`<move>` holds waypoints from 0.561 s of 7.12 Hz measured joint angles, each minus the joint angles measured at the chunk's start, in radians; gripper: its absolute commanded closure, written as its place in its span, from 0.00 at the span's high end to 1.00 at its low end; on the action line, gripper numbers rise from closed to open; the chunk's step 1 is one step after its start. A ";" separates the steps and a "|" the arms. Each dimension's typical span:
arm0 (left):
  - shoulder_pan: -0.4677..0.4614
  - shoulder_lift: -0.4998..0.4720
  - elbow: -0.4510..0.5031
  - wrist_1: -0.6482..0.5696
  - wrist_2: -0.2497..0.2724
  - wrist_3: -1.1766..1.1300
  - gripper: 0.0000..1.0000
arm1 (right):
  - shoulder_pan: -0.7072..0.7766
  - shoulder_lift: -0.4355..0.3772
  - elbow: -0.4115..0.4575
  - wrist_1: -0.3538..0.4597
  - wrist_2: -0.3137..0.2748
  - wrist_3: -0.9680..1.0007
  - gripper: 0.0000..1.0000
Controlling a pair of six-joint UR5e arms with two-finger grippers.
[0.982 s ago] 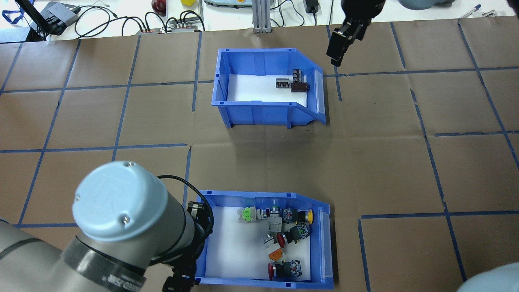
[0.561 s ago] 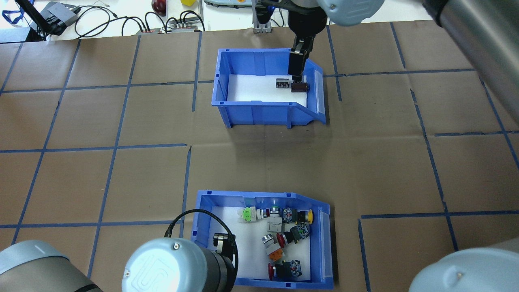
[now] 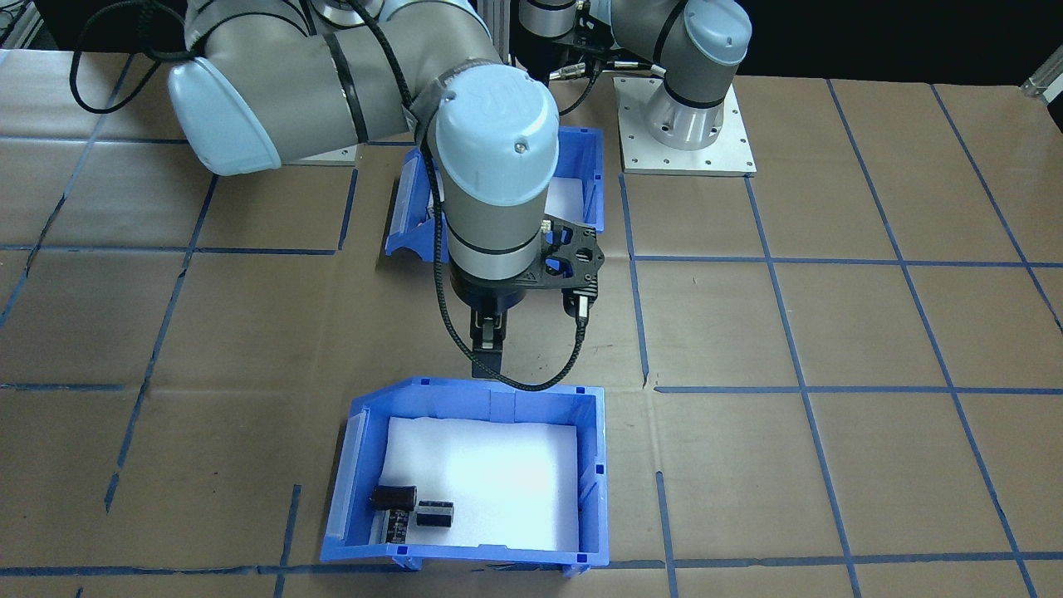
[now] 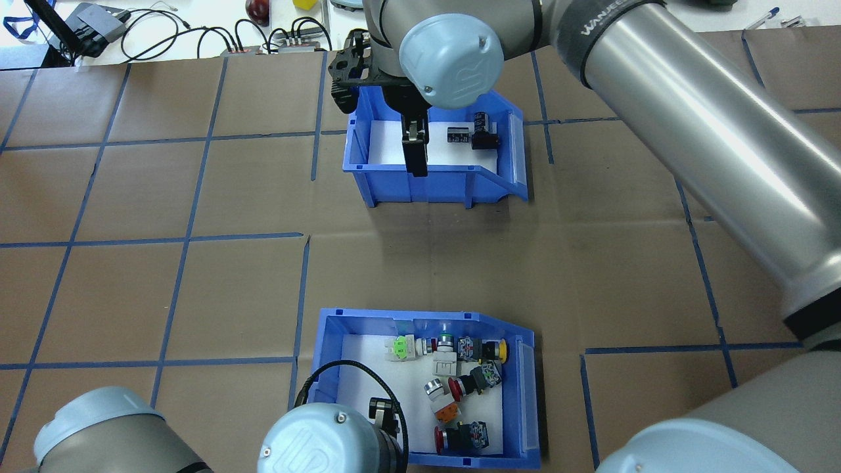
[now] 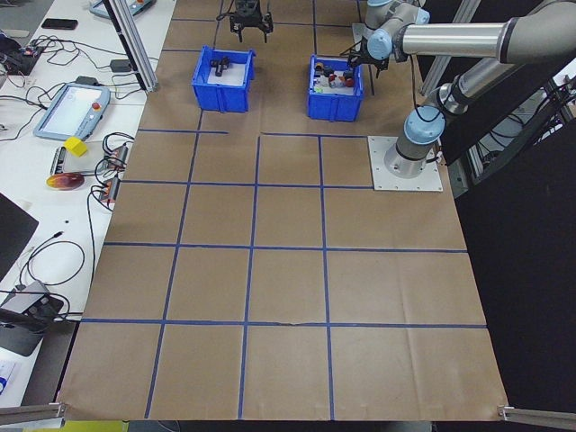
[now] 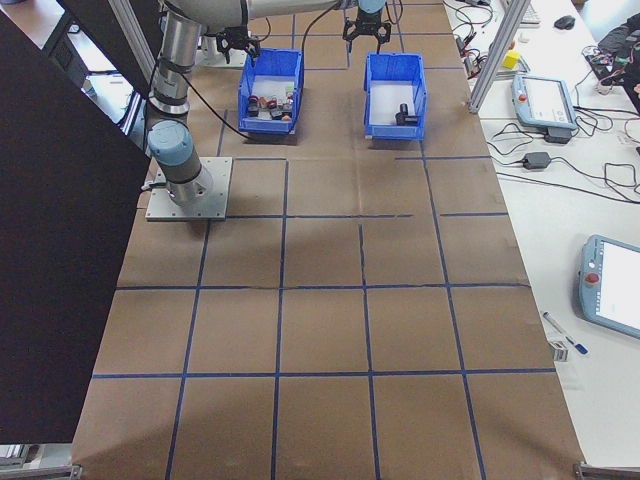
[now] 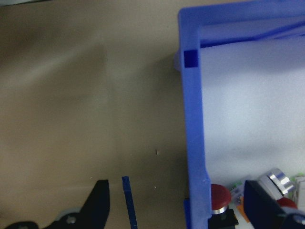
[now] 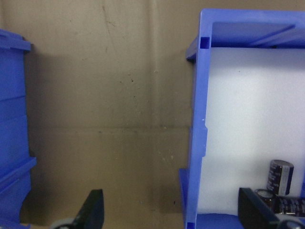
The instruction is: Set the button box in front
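there are two blue bins on the brown paper desk (image 4: 591, 263) and two robot arms. the button box (image 4: 420, 322) sits on the near side of the desk, close to the robot, and in the overhead view its low open lip faces the right, with its long side running left to right. on its white foam floor lie about eight push-buttons (image 4: 453, 384) with red, yellow, orange and green caps, bunched toward the open end. the other bin (image 4: 433, 184) sits on the far side, apart from the button box with bare paper between them, and it points the same way. it holds three dark cylinders (image 4: 473, 133) near its open end. the left gripper (image 7: 176, 210) hangs over the closed end of the button box, and its jaws are spread apart, one outside the blue wall and one inside over the foam, on either side of that wall. the right gripper (image 8: 169, 210) hangs over the near wall of the other bin, and its jaws are also spread apart, one outside the wall and one inside. the big right arm (image 4: 690, 131) reaches across the desk from the right. past the far edge of the paper lie black cables (image 4: 197, 33), a red ball (image 4: 257, 8) and a yellow block (image 4: 303, 3). blue tape lines cross the paper in a grid.
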 measured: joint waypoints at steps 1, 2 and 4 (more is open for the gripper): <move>-0.011 -0.029 -0.009 0.031 0.001 -0.018 0.96 | 0.004 0.017 0.025 -0.040 0.000 -0.020 1.00; -0.019 -0.043 -0.042 0.081 0.002 -0.027 0.87 | 0.004 0.026 0.080 -0.131 0.000 -0.027 1.00; -0.022 -0.049 -0.128 0.245 0.002 -0.026 0.48 | 0.003 0.029 0.200 -0.314 -0.002 -0.023 1.00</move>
